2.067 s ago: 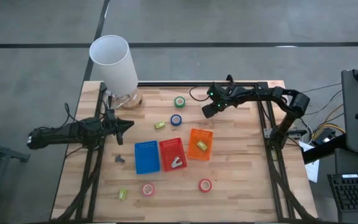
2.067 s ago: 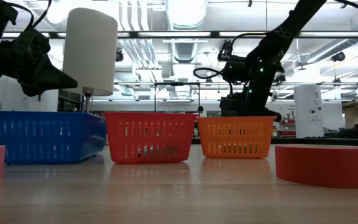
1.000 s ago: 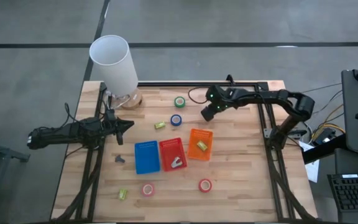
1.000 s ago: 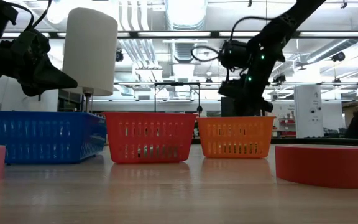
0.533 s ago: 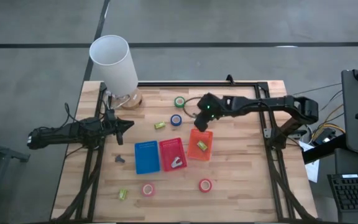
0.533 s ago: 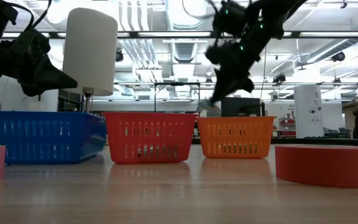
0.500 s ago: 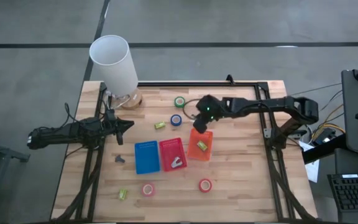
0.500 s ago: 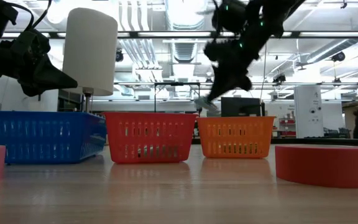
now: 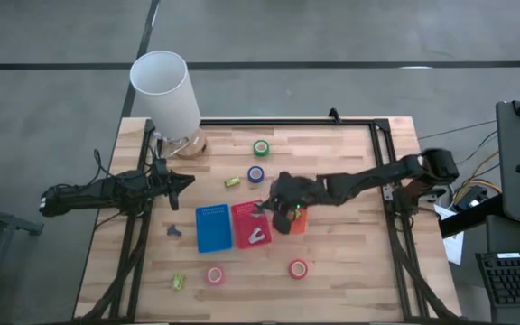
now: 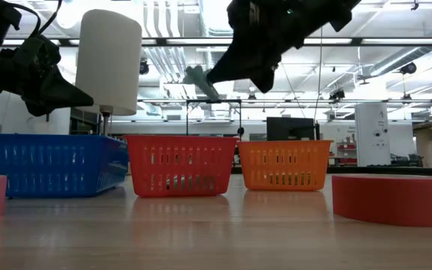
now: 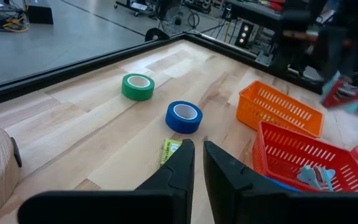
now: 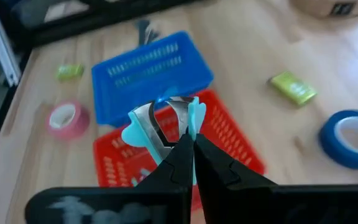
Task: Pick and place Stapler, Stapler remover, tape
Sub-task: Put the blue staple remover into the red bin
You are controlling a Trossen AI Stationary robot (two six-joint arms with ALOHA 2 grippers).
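I note my right claw (image 12: 188,146), clamped on the teal staple remover (image 12: 160,127), has swung from the far edge to above the red basket (image 9: 249,223), so release looks next.

No legible text, labels, brand names, numbers or signs showed up for you in any view.
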